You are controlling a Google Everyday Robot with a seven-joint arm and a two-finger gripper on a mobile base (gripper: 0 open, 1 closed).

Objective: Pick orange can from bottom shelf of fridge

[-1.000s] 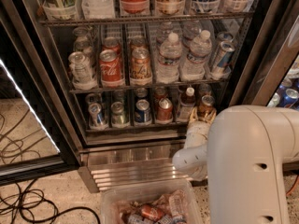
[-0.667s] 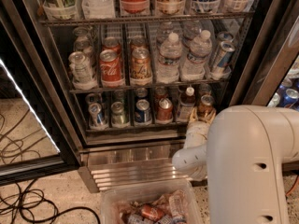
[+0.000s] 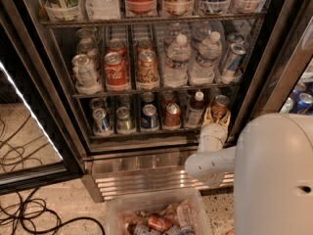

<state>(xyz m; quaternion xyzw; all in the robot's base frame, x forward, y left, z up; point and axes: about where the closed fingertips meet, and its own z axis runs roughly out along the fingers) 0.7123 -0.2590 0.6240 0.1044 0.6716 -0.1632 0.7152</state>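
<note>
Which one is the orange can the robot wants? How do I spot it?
Find the fridge, then its bottom shelf, the lowest rack of small cans. At the far right end, past the white-capped bottle, is the orange can, held in the gripper. It is amber with a silver top; the redder can two lanes left has a white mark.

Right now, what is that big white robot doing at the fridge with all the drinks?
The robot's white arm is reaching into the open black-framed glass-door fridge. Its gripper is at the right end of the lowest dark wire rack, holding the small amber-orange can with a silver top. The can looks like it is lifted slightly off the rack, but not out of the fridge. A clear plastic bin of cans sits on the floor in front.
</note>
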